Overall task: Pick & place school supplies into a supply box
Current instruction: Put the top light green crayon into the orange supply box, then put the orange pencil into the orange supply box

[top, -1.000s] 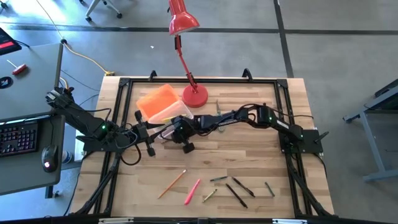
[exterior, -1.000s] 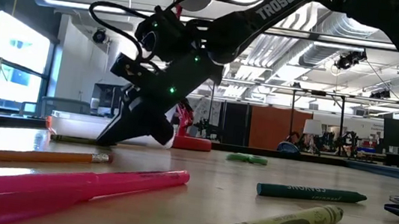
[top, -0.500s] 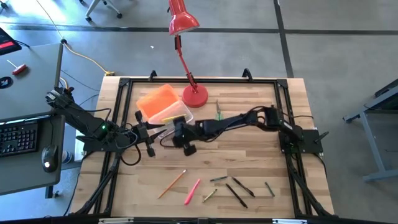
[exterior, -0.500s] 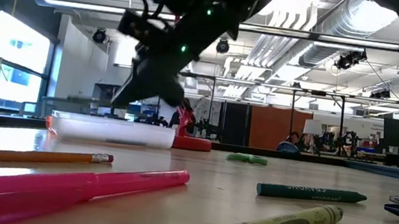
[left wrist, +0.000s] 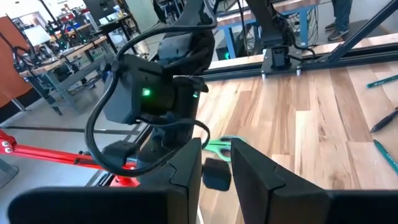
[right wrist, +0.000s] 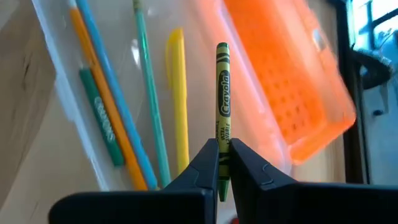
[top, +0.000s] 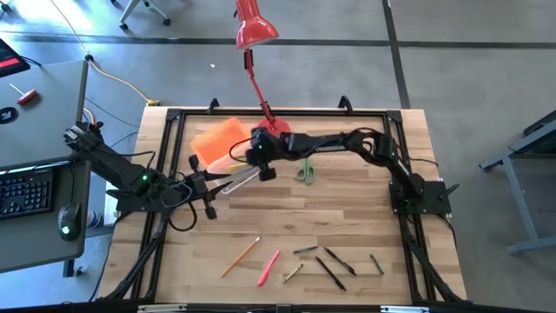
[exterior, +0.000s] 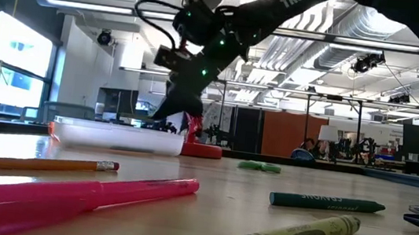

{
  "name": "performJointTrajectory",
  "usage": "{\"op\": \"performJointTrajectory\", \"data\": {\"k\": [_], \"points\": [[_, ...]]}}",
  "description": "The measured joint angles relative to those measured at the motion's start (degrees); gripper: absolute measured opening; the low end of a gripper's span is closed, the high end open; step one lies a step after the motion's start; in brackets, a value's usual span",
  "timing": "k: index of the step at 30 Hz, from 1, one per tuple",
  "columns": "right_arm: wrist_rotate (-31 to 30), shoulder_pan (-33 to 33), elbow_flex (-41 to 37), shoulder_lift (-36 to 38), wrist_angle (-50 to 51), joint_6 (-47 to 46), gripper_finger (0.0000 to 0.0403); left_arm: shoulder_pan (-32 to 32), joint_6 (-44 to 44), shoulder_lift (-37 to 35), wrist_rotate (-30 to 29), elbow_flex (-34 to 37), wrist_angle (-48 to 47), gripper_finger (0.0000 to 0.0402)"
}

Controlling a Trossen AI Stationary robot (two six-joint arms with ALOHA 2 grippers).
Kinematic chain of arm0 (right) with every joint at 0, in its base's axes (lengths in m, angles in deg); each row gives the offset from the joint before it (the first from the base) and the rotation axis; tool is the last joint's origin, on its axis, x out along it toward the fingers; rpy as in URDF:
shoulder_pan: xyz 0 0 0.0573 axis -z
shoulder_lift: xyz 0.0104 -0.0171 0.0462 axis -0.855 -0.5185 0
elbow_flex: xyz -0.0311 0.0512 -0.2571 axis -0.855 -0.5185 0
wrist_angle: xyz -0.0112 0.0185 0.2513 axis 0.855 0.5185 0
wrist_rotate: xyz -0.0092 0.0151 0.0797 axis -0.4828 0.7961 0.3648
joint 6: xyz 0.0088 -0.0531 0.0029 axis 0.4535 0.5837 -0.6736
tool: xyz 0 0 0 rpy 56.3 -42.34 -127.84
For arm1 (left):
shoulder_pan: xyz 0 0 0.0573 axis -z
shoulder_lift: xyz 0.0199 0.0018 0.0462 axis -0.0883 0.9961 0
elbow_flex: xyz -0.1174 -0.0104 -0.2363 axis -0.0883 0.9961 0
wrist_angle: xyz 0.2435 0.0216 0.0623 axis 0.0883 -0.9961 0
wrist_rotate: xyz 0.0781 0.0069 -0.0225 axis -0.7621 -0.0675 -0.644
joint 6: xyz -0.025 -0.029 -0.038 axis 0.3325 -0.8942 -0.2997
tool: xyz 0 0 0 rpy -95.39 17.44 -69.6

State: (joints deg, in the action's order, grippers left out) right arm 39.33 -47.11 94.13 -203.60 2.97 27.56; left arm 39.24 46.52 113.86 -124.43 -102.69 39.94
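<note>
The right gripper (right wrist: pixel 222 163) hangs over the box (top: pixel 228 155), near the lamp (top: pixel 261 104) base, its fingers (right wrist: pixel 205 163) pinched on a green crayon (right wrist: pixel 222 99). The crayon sticks straight out past the fingertips, over the open clear tray. Inside the tray lie an orange pencil (right wrist: pixel 104 99), a blue one (right wrist: pixel 112 93), a teal one (right wrist: pixel 148 99), a yellow marker (right wrist: pixel 178 99) and a short green crayon (right wrist: pixel 101 127), all lined up lengthwise. The orange lid (right wrist: pixel 283 81) with its dotted grid is folded back on the side of the box away from the arm.

From table height, the right gripper (exterior: pixel 173 101) is above the box (exterior: pixel 116 136), clear of its rim.

The left gripper (left wrist: pixel 214 163) waits high above the table just beside the box, on the side away from the lamp, and its fingers (left wrist: pixel 186 168) stand apart with nothing between them. Past them the green-handled scissors (left wrist: pixel 217 148) lie on the wood; from above the scissors (top: pixel 302 169) sit just beside the lamp base, under the right arm.

Well away from the box, along the table's front part, the rest is scattered: an orange pencil (top: pixel 240 257), a pink marker (top: pixel 268 268), a yellow-green crayon (top: pixel 293 273), a green crayon (top: pixel 305 250), two black pens (top: pixel 334 267) and a grey-green crayon (top: pixel 376 263), none touching the box.
</note>
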Motion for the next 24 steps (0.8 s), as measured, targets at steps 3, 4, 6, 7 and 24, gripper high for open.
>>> {"op": "performJointTrajectory", "data": {"k": [3,4,6,7,24], "points": [[1.55,0.49,0.11,-0.91,0.09,0.96,0.0012,0.00,0.00,0.02,0.00,0.00,0.02,0.0117],[1.81,0.51,0.04,-1.22,0.62,1.93,0.0015,0.00,0.00,0.02,-0.03,0.00,0.02,0.0117],[1.82,0.31,0.04,-1.74,-0.35,4.07,0.0025,-0.02,0.00,0.02,-0.04,0.00,0.01,0.0117],[1.63,0.15,0.04,-1.77,-0.15,4.71,0.0032,-0.02,0.00,0.02,-0.04,0.00,-0.02,0.0117],[5.04,-13.05,0.09,-1.20,-3.69,-0.95,0.0069,0.02,0.00,0.02,0.14,0.00,-0.10,0.0117]]}}
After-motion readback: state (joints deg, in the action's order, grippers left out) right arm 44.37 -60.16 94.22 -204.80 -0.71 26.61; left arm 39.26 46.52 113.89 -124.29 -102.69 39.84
